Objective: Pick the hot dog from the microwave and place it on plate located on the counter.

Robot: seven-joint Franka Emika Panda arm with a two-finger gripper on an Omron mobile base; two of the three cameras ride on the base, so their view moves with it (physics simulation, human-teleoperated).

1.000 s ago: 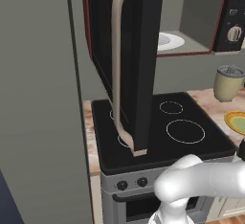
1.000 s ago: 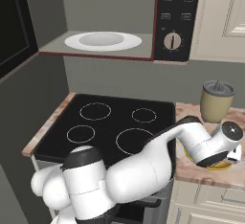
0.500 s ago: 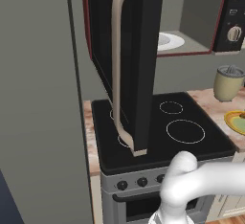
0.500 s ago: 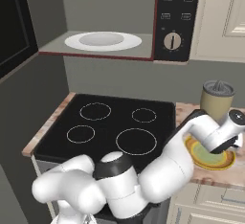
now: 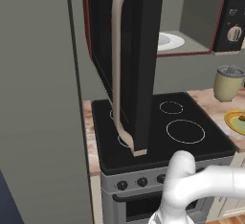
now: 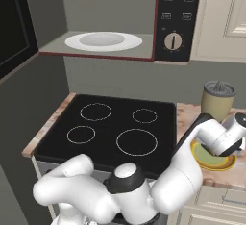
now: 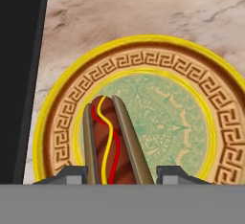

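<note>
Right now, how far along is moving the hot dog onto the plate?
Nearly done: the hot dog with red and yellow stripes is held just above the round yellow patterned plate on the speckled stone counter. In hand: the gripper holds it between its fingertips. Left: setting it down, letting go and backing away.

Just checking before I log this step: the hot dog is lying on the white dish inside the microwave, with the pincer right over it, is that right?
Not quite. The hot dog is in the gripper over the yellow-rimmed plate on the counter, not on the white dish, which sits bare in the microwave. The hand view shows it, with the pincer holding the hot dog.
</note>
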